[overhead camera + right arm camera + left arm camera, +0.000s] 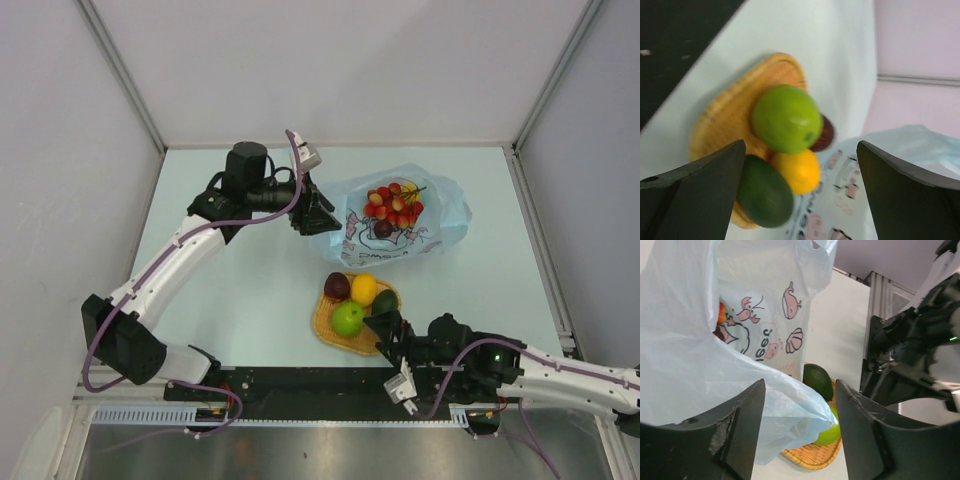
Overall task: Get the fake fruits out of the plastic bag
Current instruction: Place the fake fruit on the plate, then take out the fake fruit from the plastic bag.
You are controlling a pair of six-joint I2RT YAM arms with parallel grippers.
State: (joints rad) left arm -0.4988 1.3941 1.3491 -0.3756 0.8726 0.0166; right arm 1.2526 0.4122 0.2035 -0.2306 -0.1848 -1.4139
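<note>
Plastic bag (445,212) translucent pale blue, pink-and-dark sea-creature print. Berries (392,205) red, bagged plum (383,228) dark. Woven tray (325,322) orange-tan. Apple (347,319) bright green, lemon (364,289) yellow, avocado (384,303) dark green, tray plum (337,286) dark purple. Table (250,290) pale mint. Left end effector (800,385) and right end effector (801,145) black.

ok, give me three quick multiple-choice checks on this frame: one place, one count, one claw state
1. Where are the red berries?
A on the woven tray
B on the bare table
C in the plastic bag

2. How many fruits lie on the woven tray?
A four
B two
C six

3. The right claw is:
A shut on a fruit
B open, holding nothing
C shut on the bag

Answers:
1 C, the berries show inside the bag's opening.
2 A, plum, lemon, green apple and avocado sit on it.
3 B, the right wrist view shows its fingers wide apart with nothing gripped.
</note>
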